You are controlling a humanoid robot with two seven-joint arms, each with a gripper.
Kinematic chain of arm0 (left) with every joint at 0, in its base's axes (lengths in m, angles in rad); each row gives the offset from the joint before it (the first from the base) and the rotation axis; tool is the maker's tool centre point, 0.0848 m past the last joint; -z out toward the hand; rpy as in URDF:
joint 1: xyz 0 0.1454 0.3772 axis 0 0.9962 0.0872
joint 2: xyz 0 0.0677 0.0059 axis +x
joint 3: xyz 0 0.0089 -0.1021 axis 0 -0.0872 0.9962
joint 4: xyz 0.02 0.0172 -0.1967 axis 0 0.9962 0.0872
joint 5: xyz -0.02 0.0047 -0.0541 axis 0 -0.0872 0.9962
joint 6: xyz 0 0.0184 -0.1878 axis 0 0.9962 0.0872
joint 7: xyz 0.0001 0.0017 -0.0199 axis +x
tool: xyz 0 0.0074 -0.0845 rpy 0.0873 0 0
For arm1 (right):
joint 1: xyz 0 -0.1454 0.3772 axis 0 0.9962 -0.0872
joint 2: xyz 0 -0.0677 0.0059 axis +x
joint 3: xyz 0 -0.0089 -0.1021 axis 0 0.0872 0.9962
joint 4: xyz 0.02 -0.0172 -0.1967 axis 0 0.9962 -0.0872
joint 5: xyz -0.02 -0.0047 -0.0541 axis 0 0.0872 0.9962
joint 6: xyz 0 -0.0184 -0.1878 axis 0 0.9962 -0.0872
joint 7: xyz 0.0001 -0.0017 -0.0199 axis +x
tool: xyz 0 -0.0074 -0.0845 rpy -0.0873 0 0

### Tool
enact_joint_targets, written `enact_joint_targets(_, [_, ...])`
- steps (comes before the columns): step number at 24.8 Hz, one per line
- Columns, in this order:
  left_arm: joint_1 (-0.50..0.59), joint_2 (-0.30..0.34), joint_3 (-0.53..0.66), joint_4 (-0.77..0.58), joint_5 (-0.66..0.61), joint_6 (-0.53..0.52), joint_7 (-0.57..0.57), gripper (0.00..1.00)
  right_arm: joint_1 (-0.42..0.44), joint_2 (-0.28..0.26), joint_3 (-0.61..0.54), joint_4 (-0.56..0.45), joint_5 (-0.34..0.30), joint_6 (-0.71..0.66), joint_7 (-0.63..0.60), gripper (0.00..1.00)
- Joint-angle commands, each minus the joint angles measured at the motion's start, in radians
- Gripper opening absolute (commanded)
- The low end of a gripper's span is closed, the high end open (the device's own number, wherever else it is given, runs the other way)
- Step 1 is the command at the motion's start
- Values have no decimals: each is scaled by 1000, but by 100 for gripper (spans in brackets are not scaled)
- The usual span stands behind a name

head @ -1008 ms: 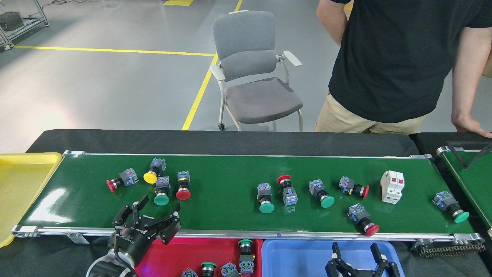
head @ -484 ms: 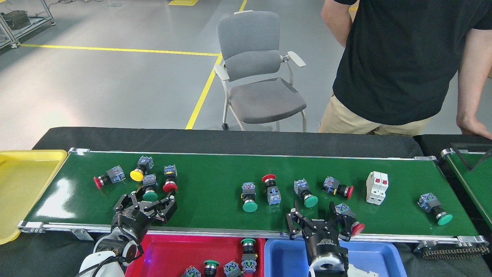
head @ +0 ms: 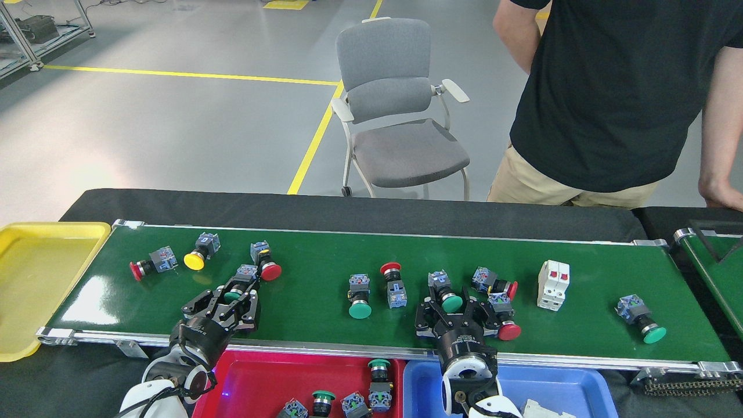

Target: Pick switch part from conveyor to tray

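Note:
The conveyor [head: 325, 255] carries several switch parts with red, yellow and green caps. My left gripper [head: 227, 297] is low over the belt's near left and stands open, its fingers on either side of a green-capped switch part [head: 235, 292]. My right gripper [head: 464, 309] is open over the near middle of the belt, between a green-capped part [head: 446, 296] and a red-capped part [head: 506, 325], and holds nothing. A red tray [head: 255, 377] below the belt holds several switch parts. To its right lies a blue tray [head: 557, 383].
A yellow tray [head: 35, 278] sits at the belt's left end. A white breaker block [head: 554, 284] stands on the belt at the right. A second green belt [head: 717, 261] starts at far right. A person in a black shirt [head: 615, 87] stands behind, beside a grey chair [head: 400, 116].
Both grippers moved forward onto the belt; the right one came from over the blue tray. The left gripper's fingers now flank the green-capped part. The parts have shifted left in the view.

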Motion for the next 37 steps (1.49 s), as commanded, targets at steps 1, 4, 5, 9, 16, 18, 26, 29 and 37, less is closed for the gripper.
enact_joint_targets(1, [10,7,-6,-37,10,-11,4,7,-14,1,1,-29,-2,-36,-1,6])
enact_joint_targets(4, [81,7,-6,-154,11,-65,4,8,7,1,1,-84,-2,-77,-1,6])
enact_joint_targets(5, [121,3,-3,-228,11,-122,2,8,32,1,1,-125,-2,-96,-1,6])
enact_joint_targets(9, [352,8,-4,-537,65,-386,-5,22,205,-31,2,-354,-1,-304,-2,7])
enact_joint_targets(16, [586,-23,-6,-682,82,-386,-5,100,426,-37,33,-504,1,-590,-1,100])
enact_joint_targets(18, [586,-27,-3,-680,79,-386,-5,100,432,-37,48,-504,1,-611,-2,100])
enact_joint_targets(26, [537,-27,46,-662,77,-5,2,100,396,-13,-21,-529,-1,-565,-7,100])
enact_joint_targets(29, [532,-18,93,-648,81,-4,2,100,337,-5,-93,-530,-1,-367,-24,100])
enact_joint_targets(37, [487,-16,65,-645,77,-2,-5,100,415,-97,-165,-530,-1,-123,-171,100])
